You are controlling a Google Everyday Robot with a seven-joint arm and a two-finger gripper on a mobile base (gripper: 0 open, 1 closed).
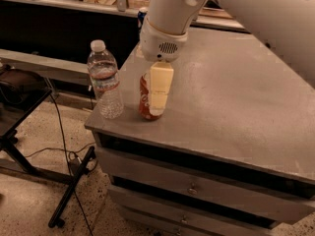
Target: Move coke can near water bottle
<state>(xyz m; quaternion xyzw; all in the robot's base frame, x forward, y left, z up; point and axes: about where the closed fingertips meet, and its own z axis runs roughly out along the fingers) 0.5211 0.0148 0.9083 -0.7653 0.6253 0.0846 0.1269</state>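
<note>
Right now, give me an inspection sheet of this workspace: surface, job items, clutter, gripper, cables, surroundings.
Surface: grey cabinet top, drawers below.
Job's things: coke can upright near the left front corner; water bottle upright just left of it at the edge, close but apart.
Clutter: blue can at the far edge, partly hidden behind the arm.
Gripper: gripper down at the coke can, covering its right side.
Cables: black cable trailing on the floor left of the cabinet.
Surroundings: black stand leg on the speckled floor; shelf behind.

Gripper (153,102) downward, beneath white wrist (165,43)
</note>
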